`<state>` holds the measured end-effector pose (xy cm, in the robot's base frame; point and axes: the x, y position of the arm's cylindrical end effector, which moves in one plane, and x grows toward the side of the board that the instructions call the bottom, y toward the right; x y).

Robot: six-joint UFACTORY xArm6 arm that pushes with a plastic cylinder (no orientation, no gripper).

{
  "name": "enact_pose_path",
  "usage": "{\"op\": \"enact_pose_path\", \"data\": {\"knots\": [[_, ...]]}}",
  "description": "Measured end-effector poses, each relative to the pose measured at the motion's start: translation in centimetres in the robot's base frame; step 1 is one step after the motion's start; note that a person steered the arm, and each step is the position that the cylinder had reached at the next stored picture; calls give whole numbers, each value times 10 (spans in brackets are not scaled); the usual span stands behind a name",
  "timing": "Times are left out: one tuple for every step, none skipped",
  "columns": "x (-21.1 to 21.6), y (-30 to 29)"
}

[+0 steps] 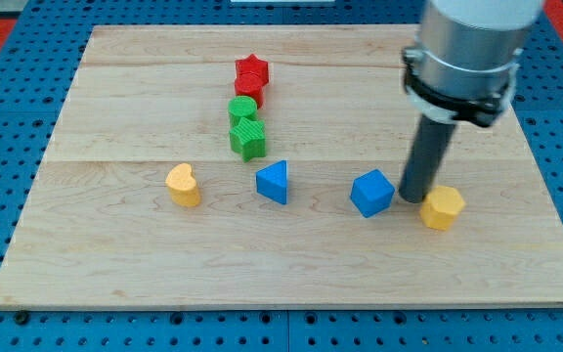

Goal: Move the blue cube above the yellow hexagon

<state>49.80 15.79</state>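
The tip [416, 198] is sitting between the blue cube [371, 193], on its left, and the yellow hexagon [442, 207], on its right; it has no jaws.

tip [414, 199]: between cube [371, 193] and hexagon [442, 207], just beside both
cube: view's left of hexagon
heart [182, 185]: far left of wedge [273, 182]
star [251, 76]: above two stacked-in-line blocks [246, 125]

Bright, even lighting, sharply rendered.
Short soft shadows are cast under the blocks left of my tip [413, 198]; no glare is seen.
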Motion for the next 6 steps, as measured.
{"op": "enact_pose_path", "data": {"knots": [[7,14],[29,26],[63,-37],[34,-101],[2,-79],[0,-117]]}}
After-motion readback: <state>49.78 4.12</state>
